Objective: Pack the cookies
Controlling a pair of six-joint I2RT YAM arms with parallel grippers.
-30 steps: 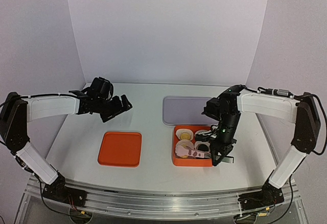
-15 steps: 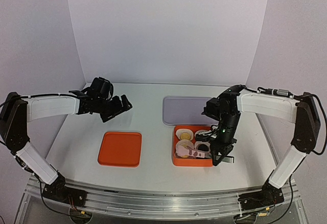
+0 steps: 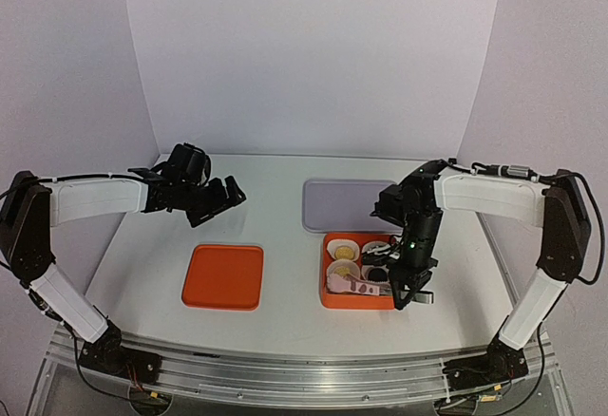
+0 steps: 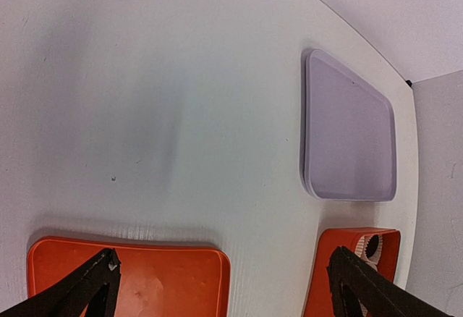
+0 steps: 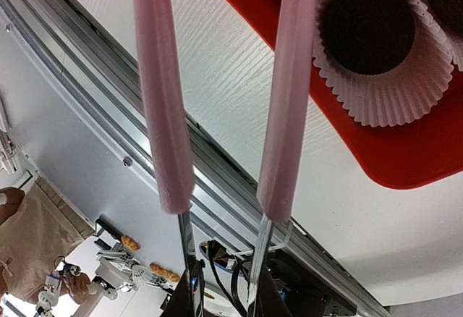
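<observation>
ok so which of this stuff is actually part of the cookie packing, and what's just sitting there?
In the job:
- cookies, sitting in white paper cups
- orange box holding them
- pink tongs, clamped in the right fingers

Lying about:
- flat orange tray
- lavender tray
- left fingers, open above the table, holding nothing
</observation>
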